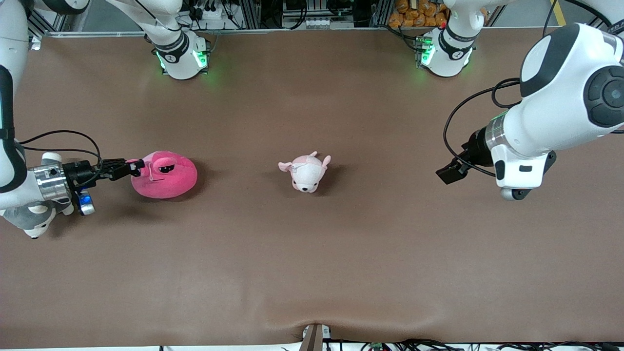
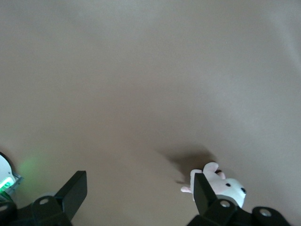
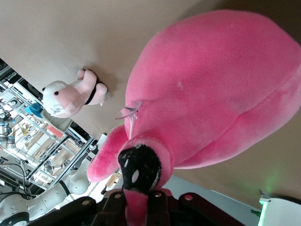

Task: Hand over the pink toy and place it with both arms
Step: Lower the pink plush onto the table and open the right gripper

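Observation:
The pink toy [image 1: 165, 174], a round hot-pink plush with droopy dark eyes, is held up over the brown table toward the right arm's end. My right gripper [image 1: 134, 168] is shut on a flap at the toy's edge. In the right wrist view the toy [image 3: 211, 89] fills the frame and pink plush is pinched between my right gripper's [image 3: 138, 207] fingers. My left gripper [image 1: 446, 174] is open and empty, over bare table toward the left arm's end. In the left wrist view its [image 2: 138, 190] fingers stand wide apart with only table between them.
A small pale pink-and-white puppy plush [image 1: 306, 173] lies mid-table, also in the left wrist view [image 2: 221, 186] and the right wrist view [image 3: 66, 96]. A grey-and-white husky plush [image 1: 31, 222] lies under the right arm's wrist. The arm bases [image 1: 183, 56] stand along the table's edge farthest from the camera.

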`<action>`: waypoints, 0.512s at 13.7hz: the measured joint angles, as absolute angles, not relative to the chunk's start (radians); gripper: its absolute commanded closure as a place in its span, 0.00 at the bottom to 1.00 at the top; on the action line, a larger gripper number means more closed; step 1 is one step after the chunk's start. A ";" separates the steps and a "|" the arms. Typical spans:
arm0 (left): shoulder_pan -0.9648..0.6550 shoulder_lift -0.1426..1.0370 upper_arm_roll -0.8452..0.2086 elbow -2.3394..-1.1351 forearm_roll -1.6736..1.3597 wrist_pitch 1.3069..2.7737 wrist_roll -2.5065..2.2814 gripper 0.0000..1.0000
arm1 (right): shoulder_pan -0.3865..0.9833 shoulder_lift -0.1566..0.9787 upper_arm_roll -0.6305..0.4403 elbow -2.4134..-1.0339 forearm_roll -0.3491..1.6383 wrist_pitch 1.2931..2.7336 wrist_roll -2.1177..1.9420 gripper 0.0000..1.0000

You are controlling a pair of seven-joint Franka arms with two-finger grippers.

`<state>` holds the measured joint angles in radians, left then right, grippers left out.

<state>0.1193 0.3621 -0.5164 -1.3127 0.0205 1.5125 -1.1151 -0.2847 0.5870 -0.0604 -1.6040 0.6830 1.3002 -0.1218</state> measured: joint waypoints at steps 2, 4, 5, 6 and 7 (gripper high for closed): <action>0.118 0.369 -0.516 -1.314 0.021 1.513 -1.099 0.00 | -0.299 0.611 -0.060 -1.605 0.670 1.302 -0.154 0.79; 0.117 0.380 -0.516 -1.315 0.021 1.513 -1.097 0.00 | -0.302 0.622 -0.060 -1.604 0.642 1.306 -0.186 0.00; 0.117 0.383 -0.516 -1.315 0.021 1.513 -1.095 0.00 | -0.302 0.622 -0.059 -1.604 0.631 1.317 -0.200 0.00; 0.117 0.384 -0.516 -1.315 0.021 1.514 -1.080 0.00 | -0.301 0.622 -0.059 -1.602 0.623 1.331 -0.208 0.00; 0.118 0.383 -0.516 -1.313 0.022 1.514 -1.055 0.00 | -0.301 0.622 -0.058 -1.597 0.612 1.339 -0.212 0.00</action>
